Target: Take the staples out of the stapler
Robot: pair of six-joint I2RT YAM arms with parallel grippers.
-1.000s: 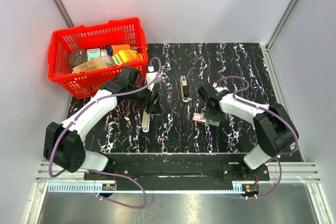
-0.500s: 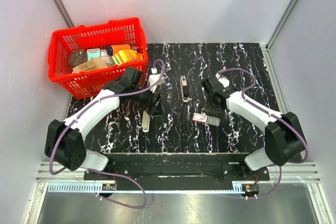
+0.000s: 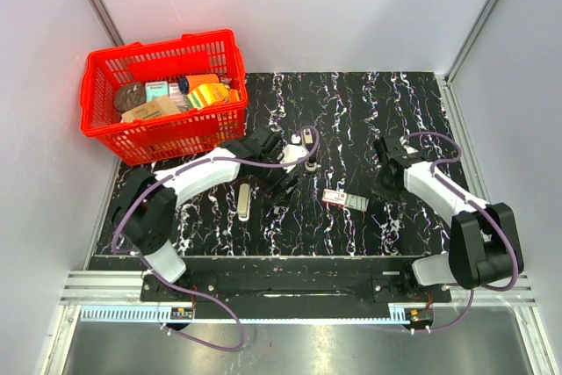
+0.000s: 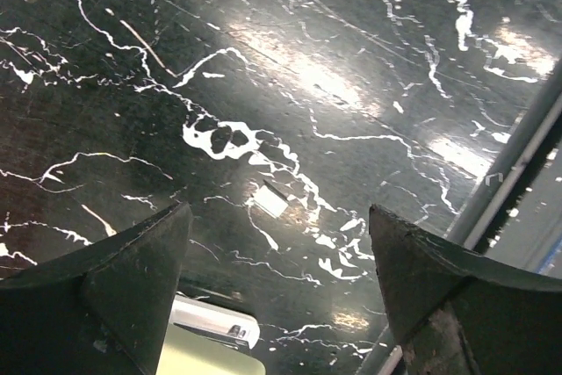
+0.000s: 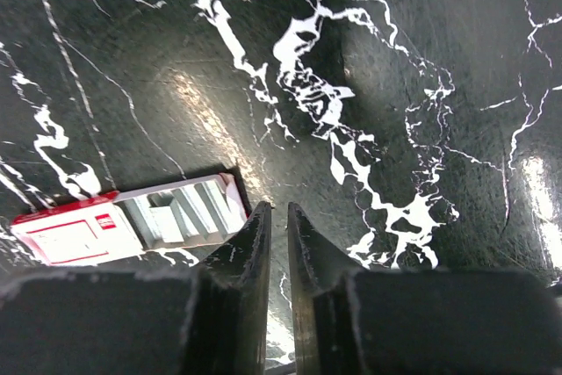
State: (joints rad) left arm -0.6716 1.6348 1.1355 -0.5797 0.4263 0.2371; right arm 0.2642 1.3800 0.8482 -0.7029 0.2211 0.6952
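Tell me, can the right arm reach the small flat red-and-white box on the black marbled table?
Probably yes. The small red-and-white box lies flat close beside the right gripper, with only bare table between; its nearly shut jaws must open first.

Overhead camera looks down from behind the arms, the whole surface (image 3: 395, 103) in sight. Left wrist camera sits low and close, peering past the left hand (image 4: 279, 217) at bare marble. Right wrist camera, just as close behind the right hand (image 5: 277, 212), catches the box (image 5: 132, 221), the same box (image 3: 338, 197) seen from overhead.
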